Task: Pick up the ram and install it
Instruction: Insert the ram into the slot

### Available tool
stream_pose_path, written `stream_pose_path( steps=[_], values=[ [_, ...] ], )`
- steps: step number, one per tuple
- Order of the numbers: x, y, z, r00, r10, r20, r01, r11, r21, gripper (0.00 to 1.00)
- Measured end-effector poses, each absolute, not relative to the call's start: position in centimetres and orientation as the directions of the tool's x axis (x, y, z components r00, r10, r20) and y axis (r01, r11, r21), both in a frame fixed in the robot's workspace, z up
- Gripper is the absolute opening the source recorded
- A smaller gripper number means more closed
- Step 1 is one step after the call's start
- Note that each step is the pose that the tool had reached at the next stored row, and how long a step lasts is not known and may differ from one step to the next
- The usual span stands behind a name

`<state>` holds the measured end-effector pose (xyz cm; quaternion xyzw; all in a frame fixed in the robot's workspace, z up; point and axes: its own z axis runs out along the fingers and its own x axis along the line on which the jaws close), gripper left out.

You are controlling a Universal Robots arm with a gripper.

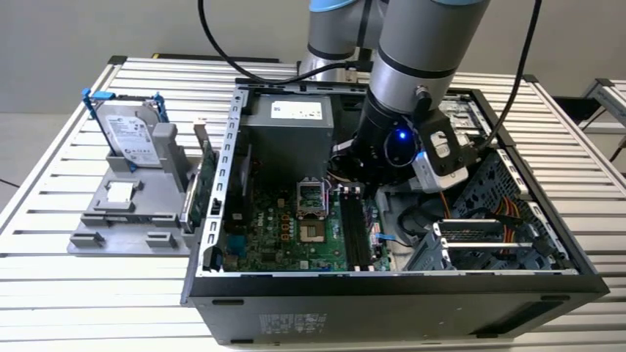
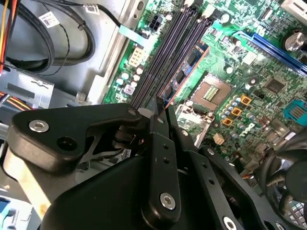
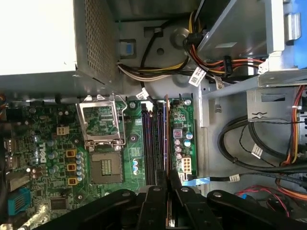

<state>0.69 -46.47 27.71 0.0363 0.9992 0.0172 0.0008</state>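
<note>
The ram (image 3: 166, 139) is a thin dark blue-green stick seen edge-on, with small chips showing on its face (image 2: 184, 72). My gripper (image 3: 169, 179) is shut on it near its middle, and the black fingers (image 2: 158, 120) meet on its edge. The stick runs lengthwise along the dark memory slots (image 3: 152, 143) of the motherboard, over the slot farthest from the processor socket (image 3: 101, 165). I cannot tell whether it is seated in that slot. In the exterior view the arm's wrist (image 1: 391, 147) hangs inside the open computer case, above the slots (image 1: 357, 227).
The power supply (image 1: 289, 132) stands at the back of the case, and bundled cables (image 3: 216, 62) and a drive cage (image 1: 479, 242) crowd one side of the slots. Outside the case, a hard drive (image 1: 132, 136) stands on a grey rack (image 1: 127, 220), with a green card (image 1: 196, 194) beside it.
</note>
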Motion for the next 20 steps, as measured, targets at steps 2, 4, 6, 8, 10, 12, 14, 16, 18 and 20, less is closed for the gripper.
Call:
stream_pose_path(
  steps=[2, 4, 6, 8, 10, 12, 14, 16, 18, 20],
  values=[
    [0.7, -46.5, 27.7, -0.997, 0.073, 0.000, 0.073, 0.997, 0.034, 0.00],
    [0.8, -46.5, 27.6, -0.997, 0.071, 0.000, 0.071, 0.997, 0.035, 0.00],
    [0.9, -46.5, 27.5, -0.998, 0.057, 0.000, 0.057, 0.998, 0.034, 0.00],
    [1.0, -46.5, 27.4, -0.999, 0.039, 0.000, 0.039, 0.999, 0.034, 0.00],
    [1.1, -46.5, 27.3, -1.000, 0.022, 0.000, 0.022, 0.999, 0.034, 0.00],
    [1.2, -46.5, 26.9, -1.000, 0.019, 0.000, 0.019, 0.999, 0.034, 0.00],
    [1.2, -46.5, 26.6, -1.000, 0.019, 0.000, 0.019, 0.999, 0.034, 0.00],
    [1.3, -46.6, 26.3, -1.000, 0.019, 0.000, 0.019, 0.999, 0.034, 0.00],
    [1.3, -46.6, 26.0, -1.000, 0.019, 0.000, 0.019, 0.999, 0.034, 0.00],
    [1.4, -46.6, 25.7, -1.000, 0.019, 0.000, 0.019, 0.999, 0.034, 0.00]
  ],
)
